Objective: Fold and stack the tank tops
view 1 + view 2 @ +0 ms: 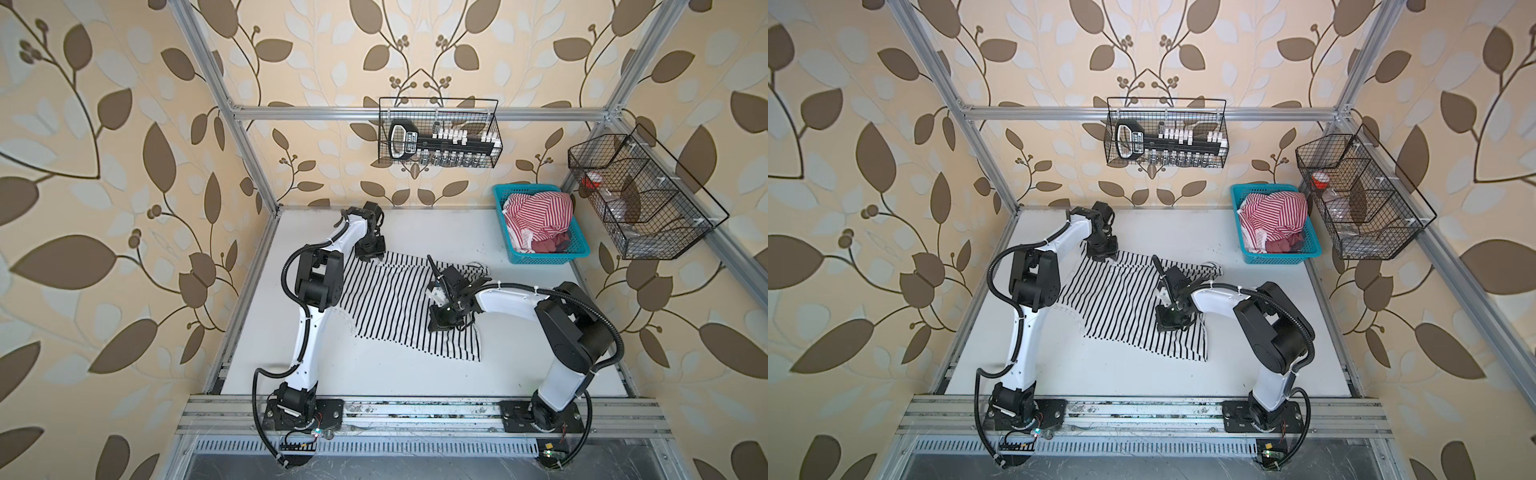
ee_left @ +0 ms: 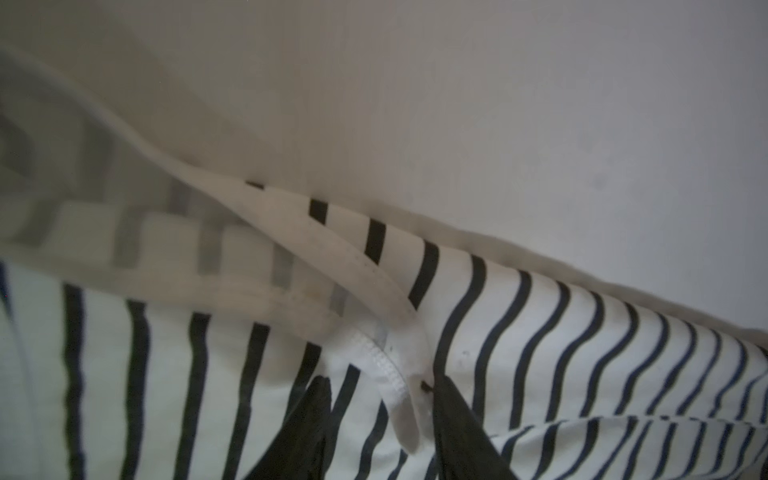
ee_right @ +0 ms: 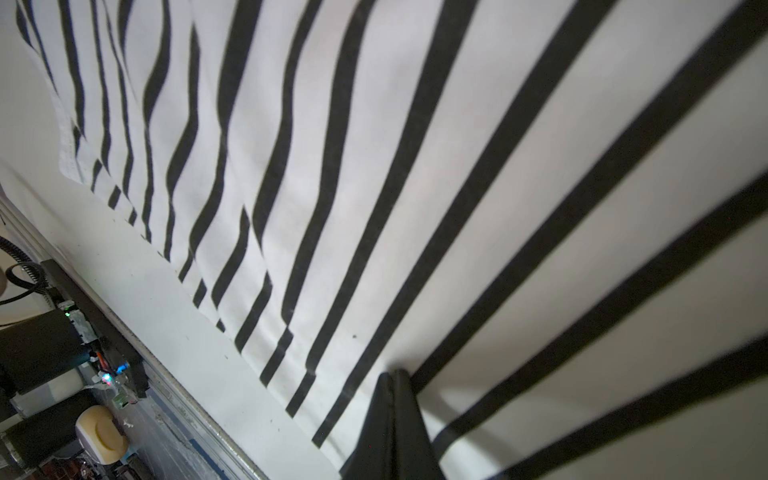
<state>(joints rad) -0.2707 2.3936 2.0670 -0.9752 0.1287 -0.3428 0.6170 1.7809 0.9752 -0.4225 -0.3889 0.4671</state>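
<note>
Crowding the far right corner of the table [image 1: 415, 374], a blue basket [image 1: 548, 257] holds the red-striped top [image 1: 540, 212], bunched up over some darker red cloth. A wire basket [image 1: 478, 112] hangs on the frame rail above the far edge, with a black tool and small white parts in it. Another wire basket [image 1: 665, 237] hangs along the right side, near the blue one. Neither touches the table.

The black-striped top [image 1: 386, 299] lies spread across the middle of the table, well apart from the blue basket, with its near right corner pointing toward the near edge. In both top views the left arm's elbow covers the cloth's left edge, and the right arm's wrist hangs over its right side.

The left gripper [image 1: 370, 255] sits at the top's far left corner, toward the table's far edge. In the left wrist view the gripper [image 2: 380, 386] is released: its jaws stand apart, and a white strap [image 2: 399, 399] lies loose between them on the striped cloth, not pinched.

The right gripper [image 1: 438, 326] is down on the near right part of the same top. In the right wrist view it [image 3: 390, 374] is clenched, fingers pressed together with the tips on the cloth. No fold shows between them, so I cannot tell whether any cloth is caught.
</note>
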